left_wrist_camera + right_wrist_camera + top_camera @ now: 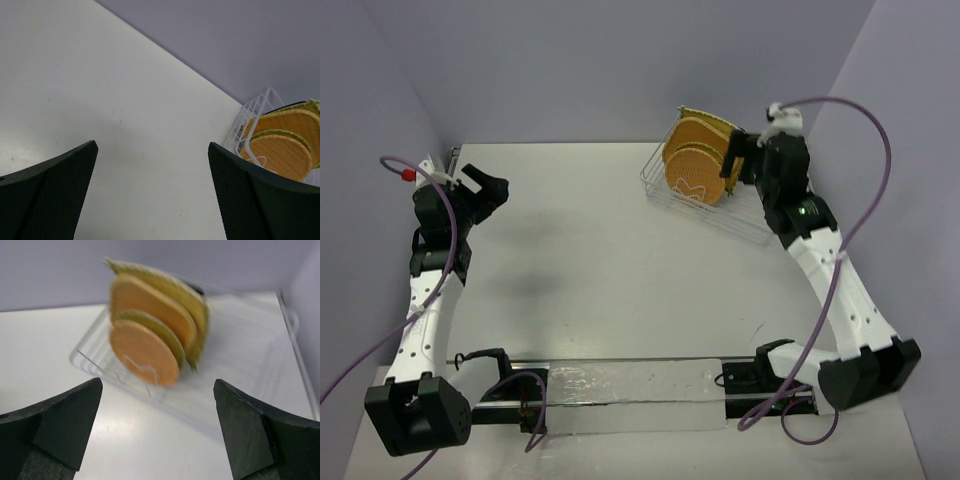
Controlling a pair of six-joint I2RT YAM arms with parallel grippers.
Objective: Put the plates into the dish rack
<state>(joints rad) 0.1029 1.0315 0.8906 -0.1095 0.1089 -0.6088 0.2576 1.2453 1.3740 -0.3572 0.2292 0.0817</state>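
The dish rack (748, 226) is a silvery wire frame at the table's far right. Several plates stand on edge in it, one behind another. The orange round plate (692, 180) is at the front. Behind it, the right wrist view shows a yellow round plate (161, 330), an orange rounded-square plate (150, 300) and a yellow woven-look square plate (172, 282). My right gripper (732, 165) hangs open just right of the plates, holding nothing. My left gripper (488, 186) is open and empty at the far left. The left wrist view shows the rack (246, 119) with plates (282, 155) far off.
Purple-grey walls close in the table at the back and on both sides. A clear strip (630, 395) with cables lies along the near edge between the arm bases. A small metal fitting (452, 157) sits at the table's back left corner.
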